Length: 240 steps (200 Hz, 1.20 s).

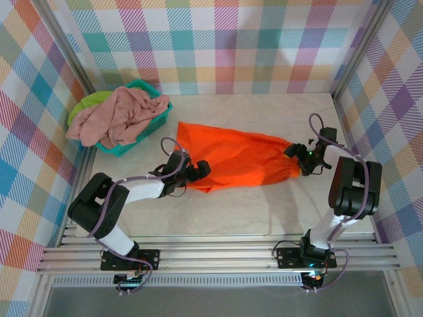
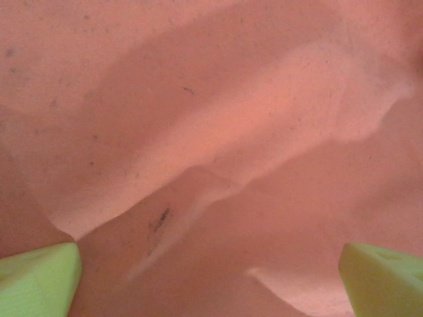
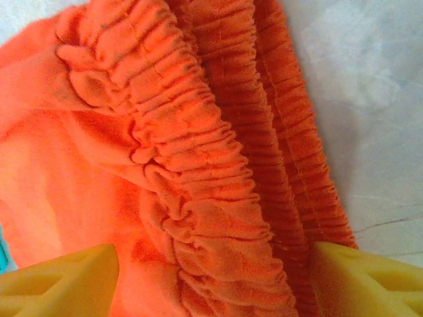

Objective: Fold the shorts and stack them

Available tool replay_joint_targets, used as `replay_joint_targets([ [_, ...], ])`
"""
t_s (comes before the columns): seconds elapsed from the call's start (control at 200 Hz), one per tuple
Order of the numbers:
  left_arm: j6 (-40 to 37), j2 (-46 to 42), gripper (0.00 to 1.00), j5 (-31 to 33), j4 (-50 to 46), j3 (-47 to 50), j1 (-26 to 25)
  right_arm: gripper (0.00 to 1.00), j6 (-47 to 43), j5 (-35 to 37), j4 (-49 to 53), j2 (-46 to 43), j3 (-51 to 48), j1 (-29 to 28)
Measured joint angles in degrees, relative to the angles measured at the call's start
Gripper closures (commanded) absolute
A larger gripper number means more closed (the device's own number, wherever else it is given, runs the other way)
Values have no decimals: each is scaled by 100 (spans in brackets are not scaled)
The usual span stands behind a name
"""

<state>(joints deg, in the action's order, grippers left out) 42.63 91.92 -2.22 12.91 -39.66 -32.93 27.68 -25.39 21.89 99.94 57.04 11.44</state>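
The bright orange shorts (image 1: 238, 158) lie spread across the middle of the table. My left gripper (image 1: 198, 173) is at their lower left edge. In the left wrist view its yellow-green fingertips (image 2: 39, 277) stand wide apart, and orange fabric (image 2: 211, 132) lies close under my left gripper (image 2: 211, 290). My right gripper (image 1: 295, 153) is at the shorts' right end. It is open (image 3: 211, 284), its fingers (image 3: 59, 281) straddling the gathered elastic waistband (image 3: 198, 165). The dusty pink shorts (image 1: 122, 115) are heaped in the basket over the lime green shorts (image 1: 89, 104).
The teal mesh basket (image 1: 149, 129) sits at the back left against the checked wall. Bare pale tabletop (image 1: 264, 211) runs in front of the shorts and behind them. Metal rails (image 1: 218, 254) line the near edge.
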Motion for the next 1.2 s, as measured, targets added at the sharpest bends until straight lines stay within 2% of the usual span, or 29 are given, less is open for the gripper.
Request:
replay_joint_targets([
  [0.07,0,11,0,0,37,0,0,43,-13,0,-2,50,0,-26],
  [0.25,0,13,0,2,59,0,0,78,-28,52,7,63,7,-98],
  [0.425,0,-63,0,52,-11,37,-2,98,-223,267,116,63,70,-168],
  [0.7,-44,-949,0,313,-769,201,11,100,-785,981,708,15,553,-675],
  [0.975,-179,-2142,0,636,-1375,236,197,100,-1499,2096,1602,-728,1335,-1412],
  [1.2,-197,-2470,0,748,-1648,348,302,100,-2096,2850,2308,-1008,1998,-1792],
])
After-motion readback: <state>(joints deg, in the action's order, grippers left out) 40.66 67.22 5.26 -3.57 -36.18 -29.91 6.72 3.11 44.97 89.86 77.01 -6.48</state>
